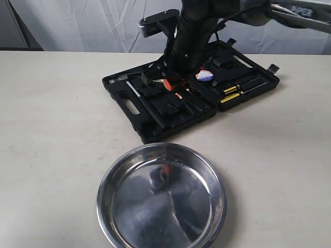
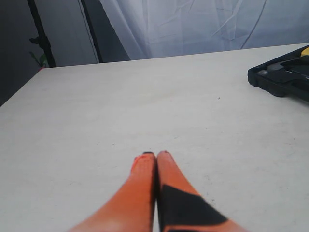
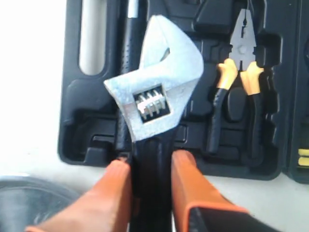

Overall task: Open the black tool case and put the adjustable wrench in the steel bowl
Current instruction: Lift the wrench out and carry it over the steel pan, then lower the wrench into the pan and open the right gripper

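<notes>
The black tool case (image 1: 170, 135) lies open at the middle of the table, tools seated in its moulded tray. Above it my right gripper (image 3: 150, 162) is shut on the black handle of the adjustable wrench (image 3: 157, 92). The wrench's silver jaw head points away from the fingers, over the case (image 3: 96, 140). In the exterior view the right arm hides most of the wrench. The steel bowl (image 1: 165, 206) sits empty in front of the case, and its rim (image 3: 29, 198) shows beside the fingers. My left gripper (image 2: 156, 154) is shut on nothing above bare table, with a case corner (image 2: 282, 77) off to one side.
Yellow-and-black-handled pliers (image 3: 239, 77) and a hammer (image 3: 126, 53) lie in their slots in the case. Yellow-tipped screwdrivers (image 1: 230, 93) and a round blue-and-white tape measure (image 1: 205, 76) sit in the other half. White curtain hangs behind the table.
</notes>
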Controlling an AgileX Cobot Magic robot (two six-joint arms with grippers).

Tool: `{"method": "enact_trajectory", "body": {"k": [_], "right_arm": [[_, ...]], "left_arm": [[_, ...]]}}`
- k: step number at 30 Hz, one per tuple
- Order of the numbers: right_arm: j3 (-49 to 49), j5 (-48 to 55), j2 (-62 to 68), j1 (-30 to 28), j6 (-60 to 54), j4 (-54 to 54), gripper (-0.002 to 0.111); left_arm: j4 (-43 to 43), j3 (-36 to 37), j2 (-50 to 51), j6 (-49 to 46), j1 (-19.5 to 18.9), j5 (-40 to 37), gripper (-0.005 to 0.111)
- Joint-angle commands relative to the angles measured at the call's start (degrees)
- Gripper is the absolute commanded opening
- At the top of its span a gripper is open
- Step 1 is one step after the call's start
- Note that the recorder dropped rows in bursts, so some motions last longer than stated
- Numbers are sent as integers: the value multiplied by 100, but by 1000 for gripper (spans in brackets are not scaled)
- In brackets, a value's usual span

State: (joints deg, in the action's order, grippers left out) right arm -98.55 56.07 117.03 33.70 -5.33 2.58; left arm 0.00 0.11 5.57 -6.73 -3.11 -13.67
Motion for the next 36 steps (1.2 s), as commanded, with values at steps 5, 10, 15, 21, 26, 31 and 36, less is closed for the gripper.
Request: {"method": "enact_trajectory", "body": {"k": [5,10,15,21,26,31,36], "right_arm": [[2705,-1372,-1772,679,-68,379,-1],[4030,-2227,-1889,1443,-160,567,-1],[4362,-2736,-1529,1770,-160,606,-1],[4362,-3149,-916,1770,-160,713,-1],[4362,-3357,-745,1770,-160,713,-1],[4362,-3570,-745,1770,-241,662,2],[4362,-3439,-745,1770,-241,678,32]], "left_arm": [[0,-11,-22,32,41,43,0],[0,-11,-22,32,41,43,0],[0,-11,-22,32,41,43,0],[0,-11,-22,32,41,43,0],[0,-11,-22,32,41,43,0],[0,-11,-22,32,41,43,0],[0,-11,-22,32,41,43,0]]}}
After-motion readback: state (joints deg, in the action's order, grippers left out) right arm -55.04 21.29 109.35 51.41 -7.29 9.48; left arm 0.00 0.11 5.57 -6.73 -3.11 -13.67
